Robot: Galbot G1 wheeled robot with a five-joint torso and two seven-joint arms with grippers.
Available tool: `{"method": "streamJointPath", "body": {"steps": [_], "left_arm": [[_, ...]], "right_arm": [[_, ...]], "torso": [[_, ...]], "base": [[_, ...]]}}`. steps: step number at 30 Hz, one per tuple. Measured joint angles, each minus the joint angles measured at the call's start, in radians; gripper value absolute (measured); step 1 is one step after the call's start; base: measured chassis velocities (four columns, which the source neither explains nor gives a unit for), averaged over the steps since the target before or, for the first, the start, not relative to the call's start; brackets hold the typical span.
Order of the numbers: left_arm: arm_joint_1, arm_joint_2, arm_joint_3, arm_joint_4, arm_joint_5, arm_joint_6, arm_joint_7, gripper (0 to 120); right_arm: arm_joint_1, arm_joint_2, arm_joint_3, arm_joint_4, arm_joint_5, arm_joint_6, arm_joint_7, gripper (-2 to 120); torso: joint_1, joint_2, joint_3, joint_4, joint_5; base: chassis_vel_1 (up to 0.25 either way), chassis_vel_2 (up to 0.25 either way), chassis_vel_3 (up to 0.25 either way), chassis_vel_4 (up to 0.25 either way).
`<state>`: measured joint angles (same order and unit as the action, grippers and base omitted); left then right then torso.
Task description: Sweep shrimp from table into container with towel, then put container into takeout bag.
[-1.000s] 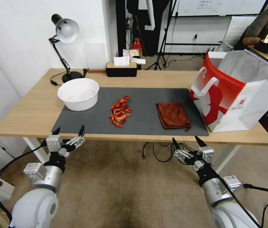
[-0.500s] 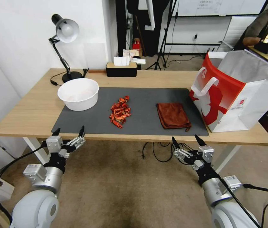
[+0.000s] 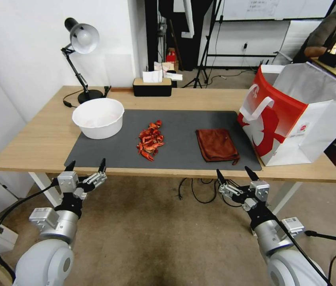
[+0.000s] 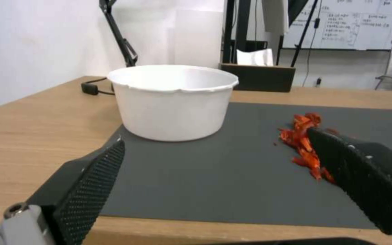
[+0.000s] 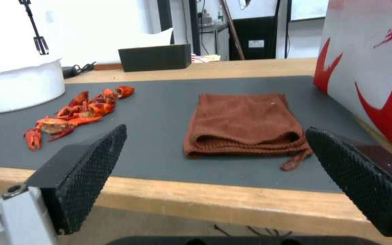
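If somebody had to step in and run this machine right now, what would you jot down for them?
Left pincer: open, holding nothing, above table height just short of the near edge, in front of the bowl.
Right pincer: open, holding nothing, above table height just short of the near edge, in front of the towel.
Things: the bowl stands at the mat's left end, the shrimp are heaped mid-mat, the folded towel lies flat to their right, and the takeout bag stands open at the table's right end.
Done: nothing yet.
Left: pick up the towel, sweep the shrimp into the bowl, put the bowl in the bag.

Table [image 3: 37, 147] w/ grey mat [image 3: 183, 123], lamp [image 3: 81, 59].
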<state>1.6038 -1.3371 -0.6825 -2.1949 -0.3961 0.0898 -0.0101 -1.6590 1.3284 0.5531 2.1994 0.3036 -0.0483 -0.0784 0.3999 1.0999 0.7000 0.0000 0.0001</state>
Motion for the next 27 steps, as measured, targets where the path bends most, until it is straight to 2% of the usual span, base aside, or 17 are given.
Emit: {"method": "streamJointPath", "body": {"steps": [8, 10, 11, 12, 13, 14, 15, 16, 18, 19, 20, 21, 23, 24, 25, 26, 27], "left_arm": [[-0.014, 0.024, -0.008, 0.005, -0.028, 0.013, -0.017, 100], [-0.045, 0.061, -0.021, 0.010, -0.063, 0.042, -0.035, 100], [-0.074, 0.094, -0.027, 0.015, -0.096, 0.065, -0.051, 100], [-0.074, 0.094, -0.027, 0.015, -0.096, 0.065, -0.051, 100], [-0.138, 0.154, -0.032, 0.038, -0.139, 0.082, -0.072, 100], [-0.187, 0.196, -0.033, 0.064, -0.171, 0.086, -0.086, 100], [-0.209, 0.217, -0.032, 0.078, -0.187, 0.087, -0.091, 100], [-0.209, 0.217, -0.032, 0.078, -0.187, 0.087, -0.091, 100], [-0.313, 0.319, -0.013, 0.163, -0.249, 0.073, -0.099, 100], [-0.339, 0.352, -0.002, 0.191, -0.260, 0.061, -0.099, 100], [-0.339, 0.352, -0.002, 0.191, -0.260, 0.061, -0.099, 100], [-0.381, 0.410, 0.019, 0.241, -0.278, 0.041, -0.095, 100], [-0.451, 0.487, 0.051, 0.313, -0.307, 0.022, -0.078, 100], [-0.451, 0.487, 0.051, 0.313, -0.307, 0.022, -0.078, 100], [-0.475, 0.509, 0.061, 0.336, -0.317, 0.019, -0.070, 100], [-0.532, 0.553, 0.092, 0.393, -0.340, 0.011, -0.045, 100], [-0.558, 0.568, 0.107, 0.416, -0.348, 0.007, -0.033, 100]], "right_arm": [[-0.006, 0.005, -0.002, -0.002, -0.005, 0.006, 0.000, 100], [-0.007, 0.002, 0.001, 0.000, -0.005, 0.009, 0.003, 100], [-0.008, -0.001, 0.003, 0.001, -0.004, 0.011, 0.005, 100], [-0.008, -0.001, 0.003, 0.001, -0.004, 0.011, 0.005, 100], [-0.008, -0.005, 0.004, 0.002, -0.004, 0.012, 0.007, 100], [-0.009, -0.006, 0.004, 0.003, -0.004, 0.012, 0.008, 100], [-0.009, -0.007, 0.004, 0.004, -0.004, 0.012, 0.008, 100], [-0.009, -0.007, 0.004, 0.004, -0.004, 0.012, 0.008, 100], [-0.012, -0.008, 0.004, 0.005, -0.005, 0.012, 0.010, 100], [-0.013, -0.009, 0.002, 0.005, -0.005, 0.012, 0.010, 100], [-0.013, -0.009, 0.002, 0.005, -0.005, 0.012, 0.010, 100], [-0.014, -0.010, 0.001, 0.008, -0.007, 0.011, 0.012, 100], [-0.014, -0.010, 0.000, 0.011, -0.008, 0.010, 0.014, 100], [-0.014, -0.010, 0.000, 0.011, -0.008, 0.010, 0.014, 100], [-0.015, -0.010, 0.001, 0.012, -0.008, 0.009, 0.015, 100], [-0.018, -0.010, 0.001, 0.012, -0.009, 0.010, 0.016, 100], [-0.020, -0.011, 0.001, 0.012, -0.009, 0.010, 0.016, 100]], "torso": [[0.000, 0.000, 0.000, 0.0000, -0.0001], [0.000, 0.000, 0.000, 0.0002, -0.0002], [0.000, 0.000, 0.000, 0.0001, -0.0002], [0.000, 0.000, 0.000, 0.0001, -0.0002], [0.000, 0.000, 0.000, 0.0000, -0.0001], [0.000, 0.000, 0.000, -0.0003, -0.0002], [0.000, 0.000, 0.000, -0.0004, -0.0003], [0.000, 0.000, 0.000, -0.0004, -0.0003], [0.000, 0.000, 0.000, -0.0003, -0.0001], [0.000, 0.000, 0.000, -0.0002, -0.0006], [0.000, 0.000, 0.000, -0.0002, -0.0006], [0.000, 0.000, 0.000, -0.0001, -0.0004], [0.000, 0.000, 0.000, 0.0000, -0.0003], [0.000, 0.000, 0.000, 0.0000, -0.0003], [0.000, 0.000, 0.000, 0.0002, -0.0001], [0.000, 0.000, 0.000, 0.0001, 0.0000], [0.000, 0.000, 0.000, 0.0004, -0.0004]], "base": [[0.000, 0.000, 0.000, 0.000], [0.000, 0.000, 0.000, 0.000], [0.000, 0.000, 0.000, 0.000], [0.000, 0.000, 0.000, 0.000], [0.000, 0.000, 0.000, 0.000], [0.000, 0.000, 0.000, 0.000], [0.000, 0.000, 0.000, 0.000], [0.000, 0.000, 0.000, 0.000], [0.000, 0.000, 0.000, 0.000], [0.000, 0.000, 0.000, 0.000], [0.000, 0.000, 0.000, 0.000], [0.000, 0.000, 0.000, 0.000], [0.000, 0.000, 0.000, 0.000], [0.000, 0.000, 0.000, 0.000], [0.000, 0.000, 0.000, 0.000], [0.000, 0.000, 0.000, 0.000], [0.000, 0.000, 0.000, 0.000]]}}
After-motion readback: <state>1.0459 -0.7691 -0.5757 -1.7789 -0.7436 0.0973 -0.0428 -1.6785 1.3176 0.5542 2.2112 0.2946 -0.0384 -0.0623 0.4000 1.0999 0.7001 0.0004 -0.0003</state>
